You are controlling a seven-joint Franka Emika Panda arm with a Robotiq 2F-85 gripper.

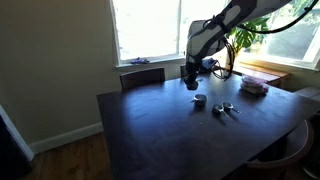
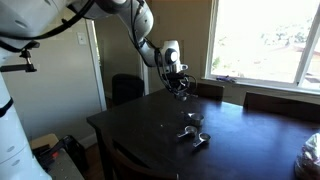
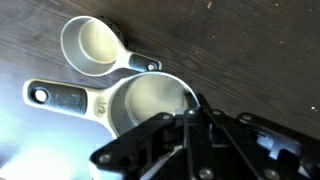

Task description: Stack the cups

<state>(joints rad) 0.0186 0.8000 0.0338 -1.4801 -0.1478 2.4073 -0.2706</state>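
Note:
In the wrist view my gripper (image 3: 195, 118) is shut on the rim of a large silver measuring cup (image 3: 145, 100), whose flat handle points left. A smaller silver cup (image 3: 90, 45) lies above it on the dark wood, handle to the right. In both exterior views the gripper (image 1: 191, 84) (image 2: 180, 90) hangs a little above the table's far part. One cup (image 1: 200, 100) (image 2: 190, 117) sits on the table near it. More cups (image 1: 225, 108) (image 2: 195, 135) lie close together a bit farther off.
The dark wooden table (image 1: 170, 135) has a chair (image 1: 142, 75) at its far side. A pinkish stack of flat things (image 1: 253, 86) lies near the window sill, next to a green plant (image 1: 240, 40). More chairs (image 2: 265, 100) stand along the window side.

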